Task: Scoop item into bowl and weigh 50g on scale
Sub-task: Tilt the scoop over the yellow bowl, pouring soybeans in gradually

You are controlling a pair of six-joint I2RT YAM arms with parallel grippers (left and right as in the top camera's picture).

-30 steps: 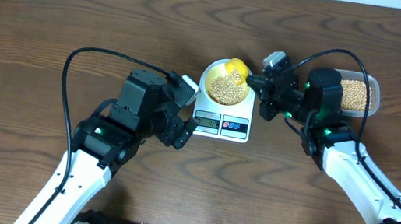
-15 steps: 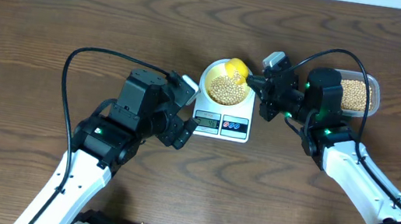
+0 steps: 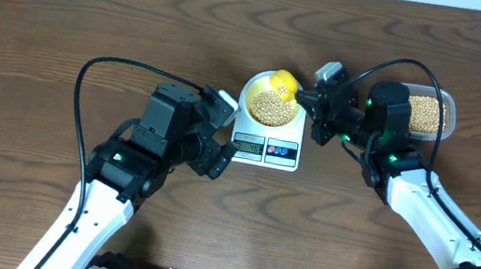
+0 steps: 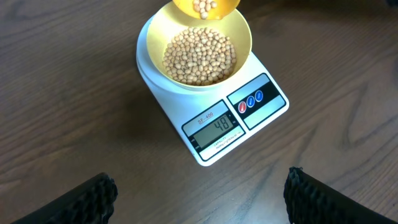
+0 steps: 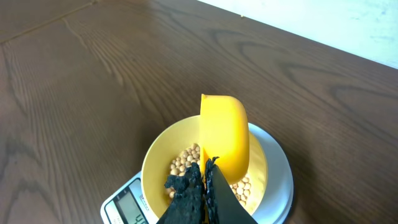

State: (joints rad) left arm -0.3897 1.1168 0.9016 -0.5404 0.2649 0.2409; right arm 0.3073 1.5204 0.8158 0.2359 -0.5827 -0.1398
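The pale-yellow bowl (image 3: 247, 98) sits on the white scale (image 3: 282, 150) at the table's middle, holding a layer of tan beans (image 3: 270, 108). In the left wrist view the beans (image 4: 199, 55) fill the bowl's (image 4: 149, 38) bottom, and the scale's (image 4: 264, 99) display shows 48. My right gripper (image 3: 308, 98) is shut on the handle of a yellow scoop (image 5: 224, 134), which hangs tilted over the bowl's (image 5: 152, 165) far side with a few beans in it. My left gripper (image 4: 199, 205) stands open over bare table just left of the scale, empty.
A clear plastic container (image 3: 449, 115) holding more beans (image 3: 424, 113) stands to the right, behind my right arm. The table's far edge runs along the top of the overhead view. Black cables loop from both arms over the wood.
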